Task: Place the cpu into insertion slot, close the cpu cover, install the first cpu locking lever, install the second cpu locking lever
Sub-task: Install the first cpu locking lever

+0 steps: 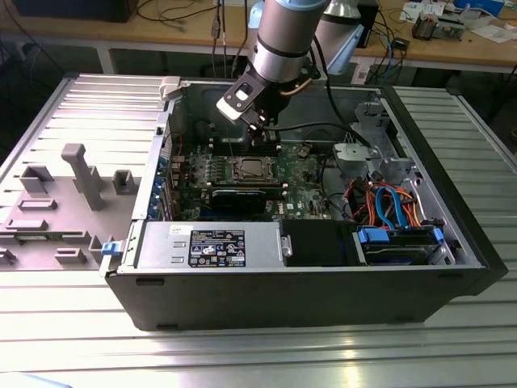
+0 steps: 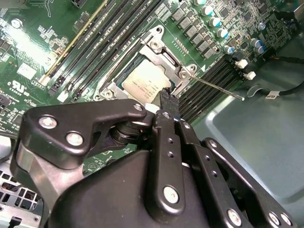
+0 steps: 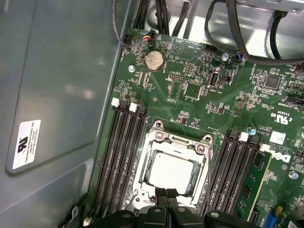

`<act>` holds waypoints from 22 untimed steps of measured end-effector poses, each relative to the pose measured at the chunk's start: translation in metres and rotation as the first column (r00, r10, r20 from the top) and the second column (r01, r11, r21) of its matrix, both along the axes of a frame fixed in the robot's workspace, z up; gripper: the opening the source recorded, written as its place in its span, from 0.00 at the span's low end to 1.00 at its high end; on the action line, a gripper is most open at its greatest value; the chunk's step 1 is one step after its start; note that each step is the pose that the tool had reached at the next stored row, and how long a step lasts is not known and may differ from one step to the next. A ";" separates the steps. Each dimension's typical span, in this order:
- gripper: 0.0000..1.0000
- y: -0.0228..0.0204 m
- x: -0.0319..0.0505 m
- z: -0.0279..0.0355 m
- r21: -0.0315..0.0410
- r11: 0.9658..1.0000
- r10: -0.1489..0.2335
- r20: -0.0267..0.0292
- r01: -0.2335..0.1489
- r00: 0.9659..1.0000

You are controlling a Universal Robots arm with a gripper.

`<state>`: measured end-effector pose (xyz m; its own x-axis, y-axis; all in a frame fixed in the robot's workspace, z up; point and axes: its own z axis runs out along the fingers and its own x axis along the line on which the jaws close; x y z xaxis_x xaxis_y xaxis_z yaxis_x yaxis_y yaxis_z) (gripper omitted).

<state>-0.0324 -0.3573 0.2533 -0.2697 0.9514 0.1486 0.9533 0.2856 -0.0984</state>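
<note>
**Nearest the camera:** power supply (image 1: 216,245) with a printed label, lying along the near wall of the open computer case (image 1: 283,299).

**Exterior view's left:** grey fixture tray (image 1: 73,186) with upright blocks, outside the case.

**Centre:**
- Green circuit board (image 1: 299,182) on the case floor.
- The insertion slot (image 3: 141,190) sits between banks of memory slots (image 3: 124,156).
- The cpu (image 3: 173,173) lies flat in the slot, silver top up.
- The cpu cover (image 3: 180,145) appears folded down around the cpu, which shows through its cut-out.

**Gripper (image 2: 166,97):** hangs from the arm (image 1: 283,36), with its tip at one edge of the cpu. The jaws are together with nothing between them. I cannot tell whether the tip touches the chip or the frame.

**Lever:** thin wire lever (image 2: 218,89), sticking out from a socket corner across the memory slots. It looks unlatched.

**Exterior view's right:** drive bay (image 1: 400,242) with blue and orange cables (image 1: 388,202).

**Progress, as judged:** placing the cpu is done and the cover is probably shut. At least one locking lever is left to install. The other lever's state is not clear.
</note>
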 end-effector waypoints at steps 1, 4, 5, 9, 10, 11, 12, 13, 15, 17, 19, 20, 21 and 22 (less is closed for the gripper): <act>0.11 0.0000 0.0000 0.0000 0.000 1.000 0.003 0.000 -0.003 1.000; 0.11 0.0000 0.0000 0.0000 0.000 1.000 0.027 0.000 -0.027 1.000; 0.11 0.0000 0.0000 0.0000 0.000 1.000 0.030 0.000 -0.030 1.000; 0.11 0.0000 0.0000 0.0001 0.000 0.999 0.045 0.000 -0.045 0.999; 0.11 0.0000 0.0000 0.0000 0.000 0.999 0.051 0.000 -0.051 0.999; 0.11 0.0000 0.0000 0.0000 0.000 0.998 0.055 0.000 -0.055 0.998; 0.11 0.0000 0.0000 0.0000 0.000 0.998 0.057 0.000 -0.057 0.998; 0.11 0.0000 0.0000 0.0000 0.000 0.998 0.060 0.000 -0.060 0.998; 0.11 0.0000 0.0000 0.0000 0.000 0.998 0.065 0.000 -0.065 0.998; 0.11 0.0000 0.0000 0.0000 0.000 0.997 0.071 0.000 -0.071 0.997; 0.11 0.0000 0.0000 0.0000 0.000 0.997 0.076 0.000 -0.076 0.997; 0.11 0.0000 0.0000 0.0000 0.000 0.997 0.077 0.000 -0.077 0.997; 0.11 0.0000 0.0000 0.0000 0.000 0.997 0.080 0.000 -0.080 0.997; 0.11 0.0000 0.0000 0.0000 0.000 0.996 0.084 0.000 -0.084 0.996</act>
